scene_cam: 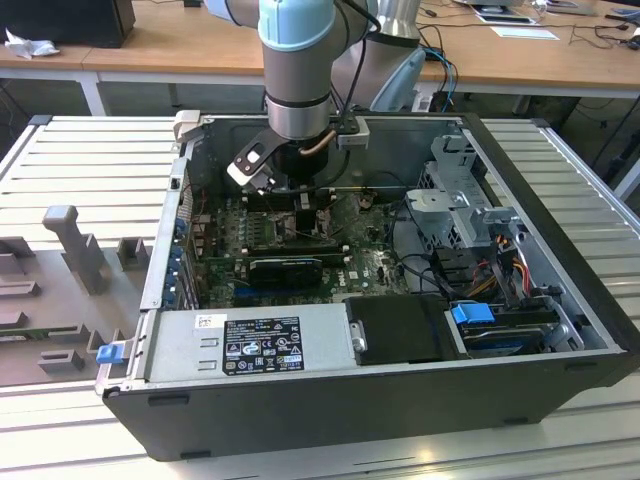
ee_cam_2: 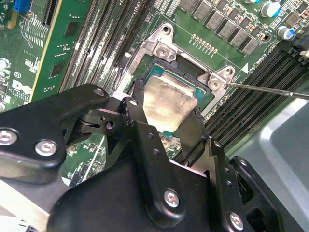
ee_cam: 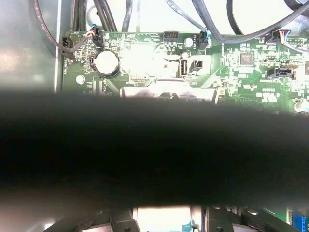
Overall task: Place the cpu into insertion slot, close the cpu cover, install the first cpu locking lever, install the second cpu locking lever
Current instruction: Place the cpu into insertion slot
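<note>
In the second wrist view my gripper [ee_cam_2: 166, 113] is shut on the cpu [ee_cam_2: 166, 99], a flat silvery square pinched between the two black fingers [ee_cam_2: 137, 118]. The chip sits level right over the insertion slot [ee_cam_2: 190, 72], whose dark frame and green edge show around it; I cannot tell if it rests in the slot. The silvery cpu cover [ee_cam_2: 159, 46] shows as a screwed metal frame at the slot's edge, not over the chip. A thin locking lever [ee_cam_2: 270, 91] sticks out sideways from the frame. In the exterior view the gripper [scene_cam: 292, 192] reaches down into the open computer case [scene_cam: 560, 260].
Long black memory slots [ee_cam_2: 104, 43] run on both sides of the socket. In the exterior view a power supply [scene_cam: 260, 345] lies along the case's near wall, with a drive cage [scene_cam: 460, 210] and cables [scene_cam: 425, 265] at the exterior view's right. Grey fixtures [scene_cam: 75, 245] stand outside the case.
</note>
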